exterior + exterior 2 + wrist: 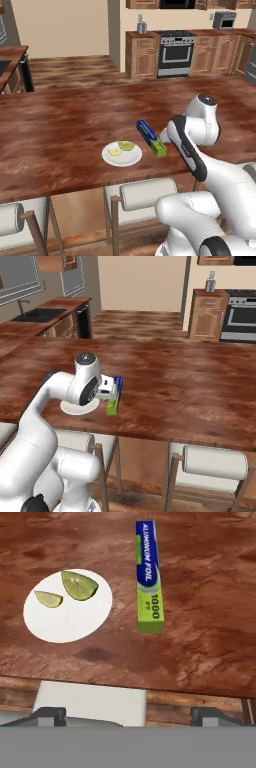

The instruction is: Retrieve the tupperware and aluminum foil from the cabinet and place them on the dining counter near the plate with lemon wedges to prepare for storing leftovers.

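Blue aluminum foil (148, 577) lies flat on the dining counter (60, 130), just beside the plate (67, 607) of lemon wedges (79, 584). Near the plate, the gripper (127, 714) hangs spread wide, holding nothing.

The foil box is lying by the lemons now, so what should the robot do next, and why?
Probably pull back: the aluminum foil lies flat on the dining counter beside the plate, free of the open fingers. No tupperware is there yet.

- Our arm (192, 150) rises from the base, bends at the elbow and folds forward, wrist turned downward.
- Our gripper (127, 714) has its jaws spread wide, with nothing between the fingertips (49, 714).
- In the right base view our hand (107, 387) sticks out just right of the wrist joint.
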Robot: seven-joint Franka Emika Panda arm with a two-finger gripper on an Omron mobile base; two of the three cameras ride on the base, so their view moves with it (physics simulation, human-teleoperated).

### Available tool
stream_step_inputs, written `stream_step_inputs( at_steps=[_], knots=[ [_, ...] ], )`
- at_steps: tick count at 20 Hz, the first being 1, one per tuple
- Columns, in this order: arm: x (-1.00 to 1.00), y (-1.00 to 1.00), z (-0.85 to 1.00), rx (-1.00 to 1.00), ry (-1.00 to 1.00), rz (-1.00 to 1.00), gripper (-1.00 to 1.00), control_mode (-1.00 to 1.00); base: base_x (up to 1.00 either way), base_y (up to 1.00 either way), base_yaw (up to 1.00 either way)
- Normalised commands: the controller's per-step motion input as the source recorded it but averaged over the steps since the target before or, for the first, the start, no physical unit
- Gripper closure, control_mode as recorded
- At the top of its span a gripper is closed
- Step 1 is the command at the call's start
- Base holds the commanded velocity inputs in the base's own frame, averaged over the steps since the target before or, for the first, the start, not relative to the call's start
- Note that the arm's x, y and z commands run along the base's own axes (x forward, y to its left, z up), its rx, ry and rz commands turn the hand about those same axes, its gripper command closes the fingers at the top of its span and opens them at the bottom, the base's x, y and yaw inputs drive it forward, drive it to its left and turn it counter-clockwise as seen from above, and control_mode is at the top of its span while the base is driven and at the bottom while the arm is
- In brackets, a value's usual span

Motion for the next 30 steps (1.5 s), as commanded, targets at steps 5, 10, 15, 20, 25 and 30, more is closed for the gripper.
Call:
stream_step_inputs(
  at_steps=[5, 10, 15, 20, 25, 30],
  knots=[
    [-1.00, 0.02, 0.85, -0.01, 0.01, 0.00, -1.00, -1.00, 0.00, 0.00, 0.00],
    [-1.00, 0.00, 0.34, -0.02, 0.00, 0.00, -1.00, -1.00, 0.00, 0.00, 0.00],
    [-0.40, 0.02, 0.74, 0.00, 0.02, 0.00, -1.00, -1.00, 0.00, 0.00, 0.00],
    [-0.07, 0.11, 0.77, 0.00, 0.00, 0.00, -1.00, -1.00, 0.00, 0.00, 0.00],
    [-0.05, 0.02, 0.10, 0.00, 0.00, 0.00, -1.00, 1.00, -0.45, 0.03, -0.01],
    [0.00, 0.00, 0.00, 0.00, 0.00, 0.00, -1.00, 1.00, -0.75, -0.43, -0.29]
  ],
)
